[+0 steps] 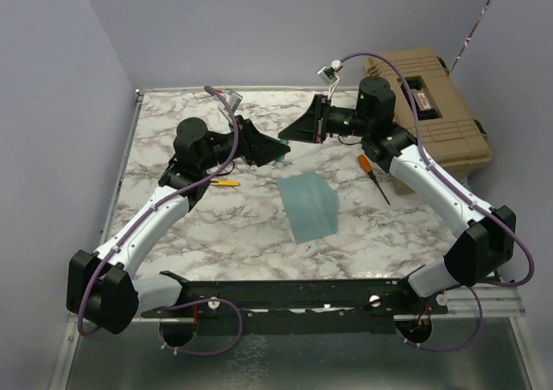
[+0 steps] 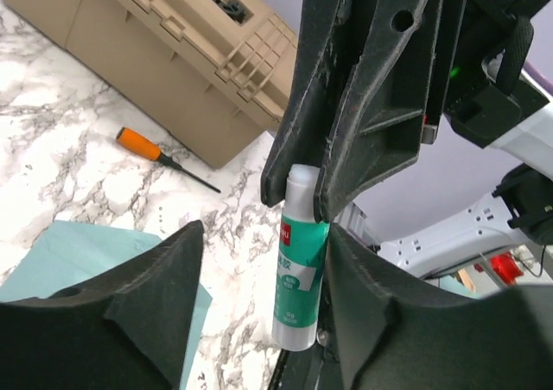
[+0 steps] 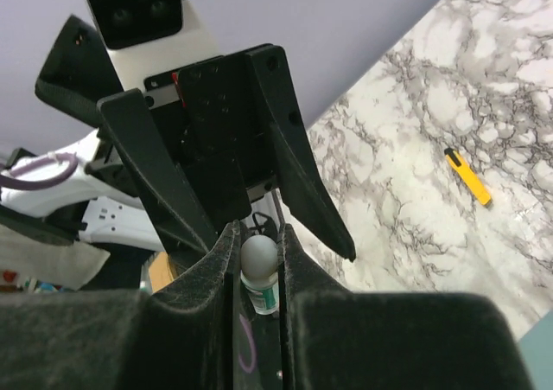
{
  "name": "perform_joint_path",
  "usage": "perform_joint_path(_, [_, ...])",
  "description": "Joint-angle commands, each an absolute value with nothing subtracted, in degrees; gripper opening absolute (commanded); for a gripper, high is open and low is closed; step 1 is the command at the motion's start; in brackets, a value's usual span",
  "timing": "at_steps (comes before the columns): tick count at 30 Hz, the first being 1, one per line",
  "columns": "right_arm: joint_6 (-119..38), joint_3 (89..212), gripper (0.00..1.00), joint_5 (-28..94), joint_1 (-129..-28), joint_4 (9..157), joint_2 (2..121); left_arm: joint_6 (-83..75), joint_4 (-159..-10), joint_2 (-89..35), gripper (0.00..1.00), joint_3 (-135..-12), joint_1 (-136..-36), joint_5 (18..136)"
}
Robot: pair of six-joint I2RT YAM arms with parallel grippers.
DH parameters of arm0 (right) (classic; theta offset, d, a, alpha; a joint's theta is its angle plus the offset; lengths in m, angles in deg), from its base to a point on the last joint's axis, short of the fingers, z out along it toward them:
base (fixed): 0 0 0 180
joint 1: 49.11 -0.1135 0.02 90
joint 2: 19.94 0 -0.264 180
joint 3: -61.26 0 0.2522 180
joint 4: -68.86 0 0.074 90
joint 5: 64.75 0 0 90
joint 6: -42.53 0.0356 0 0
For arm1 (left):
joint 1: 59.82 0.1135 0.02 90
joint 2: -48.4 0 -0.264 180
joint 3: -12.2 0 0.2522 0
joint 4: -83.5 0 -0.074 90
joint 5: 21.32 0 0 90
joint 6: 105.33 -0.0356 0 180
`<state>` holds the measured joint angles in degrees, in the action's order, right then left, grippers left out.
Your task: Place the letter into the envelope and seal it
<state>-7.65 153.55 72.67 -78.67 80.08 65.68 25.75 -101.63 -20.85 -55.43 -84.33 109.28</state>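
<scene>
The envelope point(image 1: 308, 205) lies flat on the marble table point(image 1: 216, 234), near its middle and a little toward the right arm's side, one long edge slanting away from the arm bases. Nothing rests on it and neither arm touches it. Above the table, beyond its far corner, the two grippers meet tip to tip around a glue stick point(image 2: 301, 286) with a white cap and a teal label. The right gripper point(image 1: 283, 136) is clamped on the cap, its fingers point(image 3: 226, 260) pressed tight on either side. The left gripper point(image 1: 282, 154) has its jaws spread wide around the body of the stick; the tube sits close against one finger point(image 2: 363, 303) with a clear gap to the other. An orange-handled screwdriver point(image 1: 372, 173) lies to the right of the envelope, near a tan hard case point(image 1: 429, 105) at the table's far right corner. A yellow cutter point(image 1: 225, 182) lies to the left, under the left arm.
</scene>
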Motion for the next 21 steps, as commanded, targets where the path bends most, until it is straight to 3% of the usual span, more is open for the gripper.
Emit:
perform_joint_path(1, [-14.1, 155.5, 0.02, 79.7, -78.8, 86.7, 67.7, 24.5, -98.6, -21.6, 0.54, -56.9, -84.1, 114.5])
perform_joint_path(7, [-12.3, 155.5, 0.02, 79.4, -78.8, 85.1, 68.6, 25.3, -99.0, -23.6, 0.32, -57.5, -84.1, 117.3])
perform_joint_path(11, [-9.4, 154.5, 0.02, 78.3, -78.8, 80.6, 68.3, 25.2, -99.1, -24.1, 0.00, -56.3, -84.1, 119.0])
perform_joint_path(12, [-8.5, 154.5, 0.04, 77.7, -78.8, 79.1, 67.9, 25.2, -99.2, -23.9, 0.00, -55.9, -84.1, 118.6])
perform_joint_path(14, [-7.3, 151.9, 0.25, 75.3, -78.8, 76.5, 66.2, 24.7, -99.5, -23.3, 0.00, -55.3, -84.1, 117.0])
perform_joint_path(16, [-7.1, 149.9, 0.60, 72.0, -78.8, 74.9, 64.0, 24.2, -99.5, -22.4, 0.00, -54.9, -84.1, 113.8])
perform_joint_path(17, [-7.3, 148.8, 0.72, 70.4, -78.8, 74.3, 63.0, 24.1, -99.6, -21.9, 0.00, -54.7, -84.1, 111.4])
perform_joint_path(19, [-9.5, 146.8, 0.85, 68.2, -78.8, 74.0, 61.4, 24.6, -99.9, -21.0, 0.00, -54.1, -84.1, 105.7])
perform_joint_path(21, [-12.9, 145.8, 0.89, 67.0, -78.9, 75.3, 60.6, 26.4, -101.4, -20.3, 0.00, -53.7, -84.2, 100.7])
